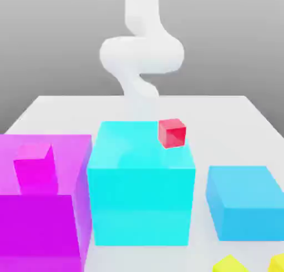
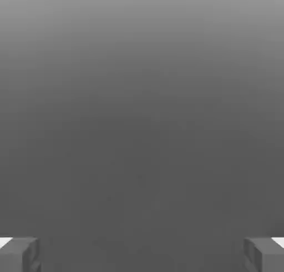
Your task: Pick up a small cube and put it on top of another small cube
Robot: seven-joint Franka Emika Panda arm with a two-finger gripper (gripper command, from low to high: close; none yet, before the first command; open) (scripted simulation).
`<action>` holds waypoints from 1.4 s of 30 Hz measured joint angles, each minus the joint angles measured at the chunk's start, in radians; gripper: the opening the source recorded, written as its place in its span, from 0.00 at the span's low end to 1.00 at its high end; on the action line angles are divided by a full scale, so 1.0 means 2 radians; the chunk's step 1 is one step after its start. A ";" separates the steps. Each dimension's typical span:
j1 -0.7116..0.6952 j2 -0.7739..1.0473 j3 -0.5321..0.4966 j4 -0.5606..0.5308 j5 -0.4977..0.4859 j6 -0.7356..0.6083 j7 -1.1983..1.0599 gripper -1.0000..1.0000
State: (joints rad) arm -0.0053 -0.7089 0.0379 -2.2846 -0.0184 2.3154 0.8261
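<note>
Claw (image 2: 142,254) open, empty. Small yellow cube (image 1: 230,264) on worktop (image 1: 222,107), near edge, exterior view's right. Step looks like approach. Next: likely descend over cube, straddle, grip.

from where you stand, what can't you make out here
- Yellow cube, exterior view: lower part cut off by the bottom edge.
- Second yellow cube, exterior view: cut off by the right and bottom edges.
- Big magenta block, exterior view: cut off by the left and bottom edges.
- Tabletop behind the big cyan block, exterior view: hidden by that block.
</note>
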 joint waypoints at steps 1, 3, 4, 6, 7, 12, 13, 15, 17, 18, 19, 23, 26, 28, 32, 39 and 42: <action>-0.002 0.020 0.009 0.003 -0.004 0.003 0.006 0.50; -0.004 0.057 0.025 0.010 -0.012 0.010 0.017 0.50; -0.005 0.075 0.033 0.013 -0.017 0.013 0.023 0.50; -0.007 0.111 0.048 0.019 -0.026 0.020 0.035 0.50; -0.007 0.129 0.056 0.022 -0.032 0.023 0.041 0.50; -0.005 0.220 0.090 0.037 -0.061 0.038 0.075 0.50; -0.004 0.238 0.096 0.040 -0.068 0.041 0.083 0.50; 0.000 0.274 0.107 0.046 -0.081 0.047 0.097 0.50; 0.008 0.311 0.116 0.052 -0.094 0.053 0.112 0.50; 0.012 0.329 0.119 0.056 -0.100 0.056 0.119 0.50; 0.019 0.348 0.121 0.059 -0.106 0.059 0.126 0.50; 0.039 0.419 0.127 0.071 -0.125 0.071 0.150 0.50; 0.055 0.472 0.130 0.079 -0.132 0.082 0.163 0.50; 0.065 0.507 0.133 0.085 -0.135 0.090 0.171 0.50; 0.086 0.574 0.140 0.096 -0.134 0.106 0.182 0.50; 0.119 0.673 0.116 0.119 -0.160 0.164 0.205 0.00; 0.118 0.673 0.116 0.119 -0.159 0.165 0.205 0.00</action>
State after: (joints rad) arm 0.2316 0.6381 0.2694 -2.0465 -0.3373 2.6446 1.2363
